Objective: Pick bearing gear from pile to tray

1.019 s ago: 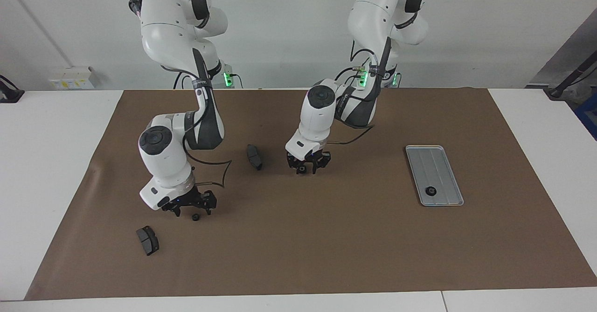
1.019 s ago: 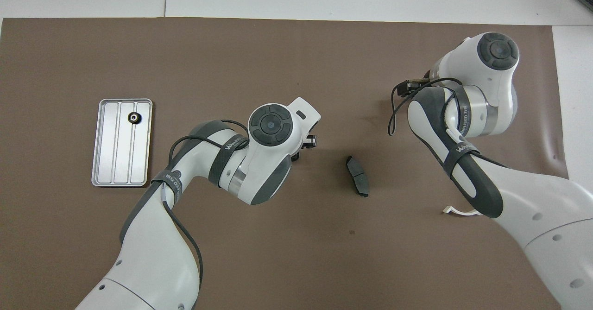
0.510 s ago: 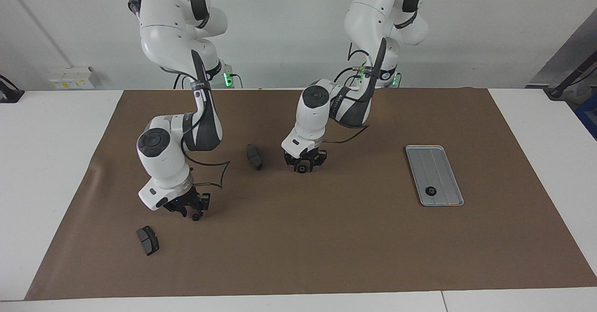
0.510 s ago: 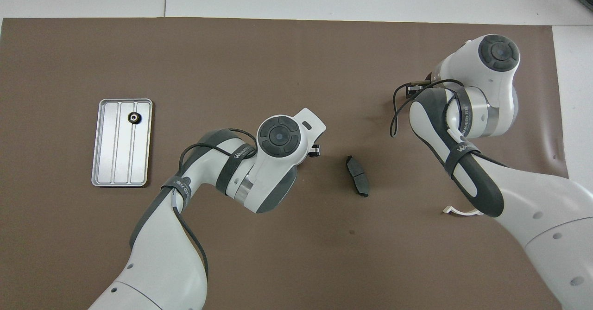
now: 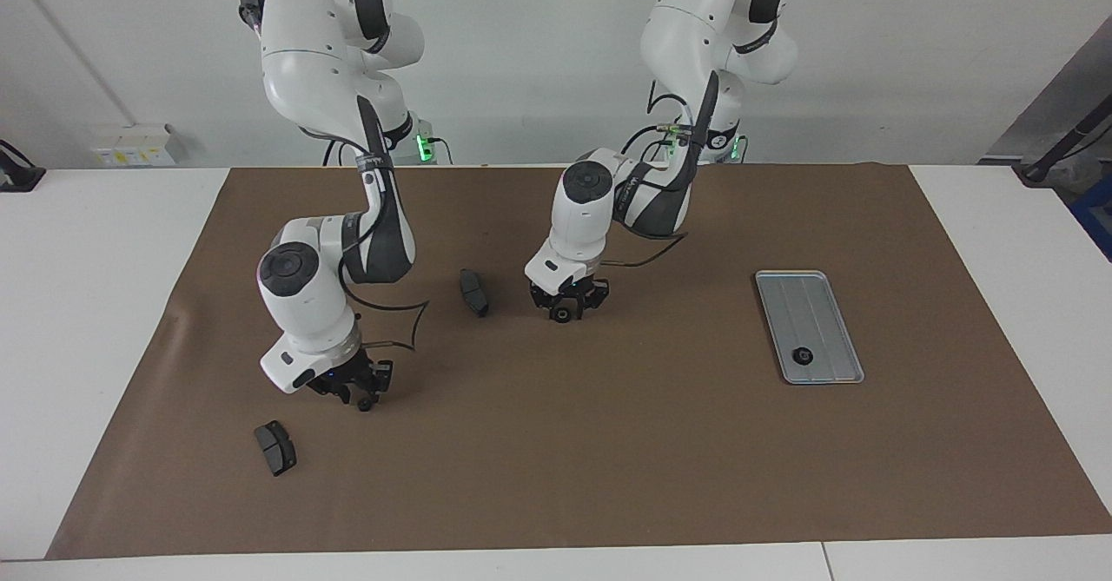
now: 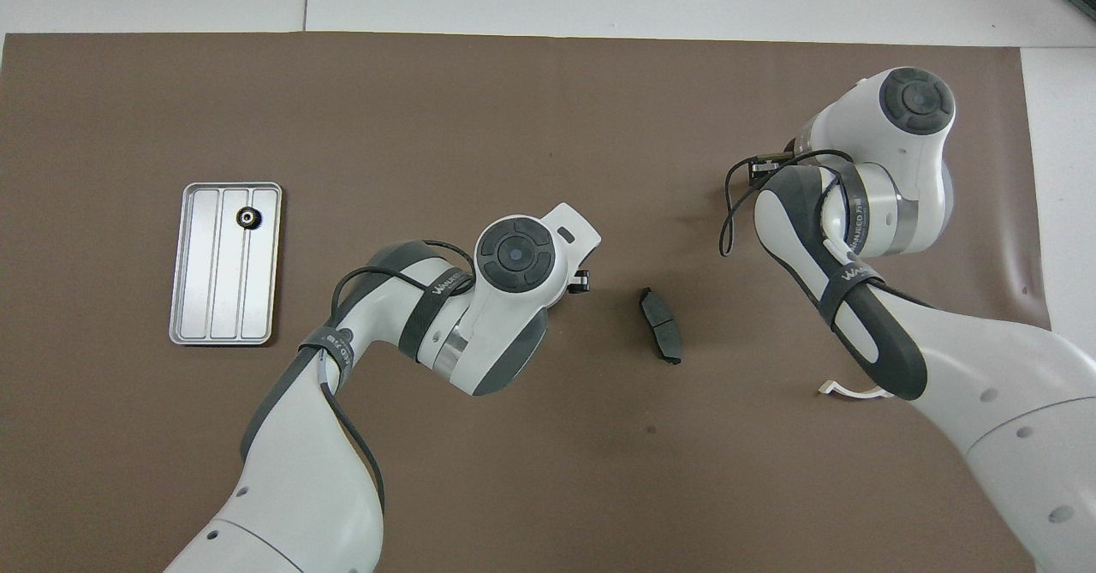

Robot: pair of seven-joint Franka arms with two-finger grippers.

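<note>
Where brown mat [image 5: 608, 442] covers white table [image 5: 87, 303], both tools reach for gears.

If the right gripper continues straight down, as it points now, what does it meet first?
Probably the brown mat. The right gripper points down, part open around a small black gear that looks at or just above the mat, so nothing else lies between.

white table [image 5: 104, 320] with a brown mat [image 5: 608, 459] on it, holding the tray [image 5: 830, 299], two brake pads [image 5: 274, 447] and a white bracket [image 6: 843, 390]
</note>
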